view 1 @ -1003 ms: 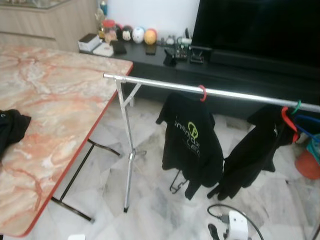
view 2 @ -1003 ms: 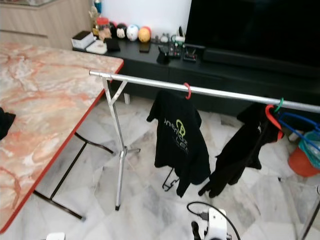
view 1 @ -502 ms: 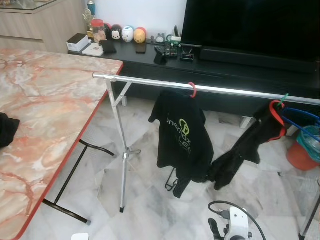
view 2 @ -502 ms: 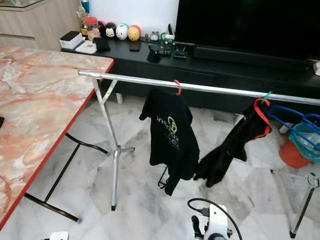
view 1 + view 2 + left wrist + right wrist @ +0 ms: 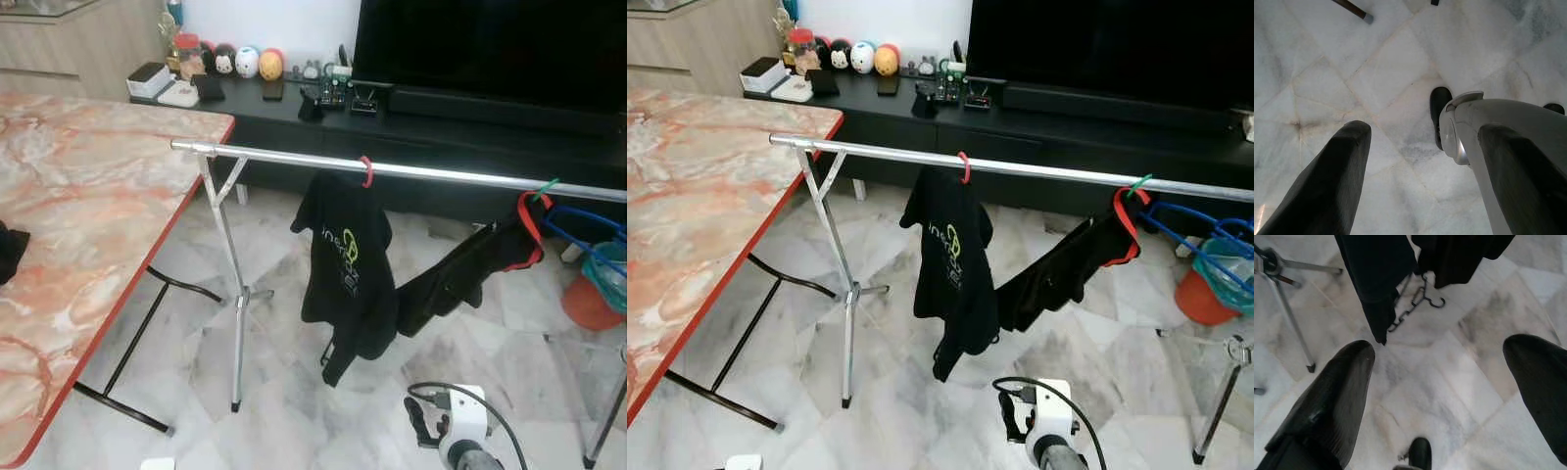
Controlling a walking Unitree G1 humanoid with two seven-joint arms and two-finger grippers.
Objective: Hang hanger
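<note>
Two black garments are seen on the thin chrome rail point(image 5: 392, 168): the logo shirt on a red plastic hanger point(image 5: 366, 172), and the soft black jacket point(image 5: 460, 279), now swung outward above the right hand point(image 5: 1440, 382). That hanger point(image 5: 532, 230) already hangs. Both hands, right and left hand point(image 5: 1415, 161), are spread, empty, over glossy marble floor point(image 5: 1376, 73).

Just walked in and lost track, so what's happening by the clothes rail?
Nothing is being handled. Two black garments hang on the silver rail: a logo shirt on a red hanger, and another further along on a green hanger. The right pincer is open and empty above the floor, below the clothes; the left pincer is open too.
</note>
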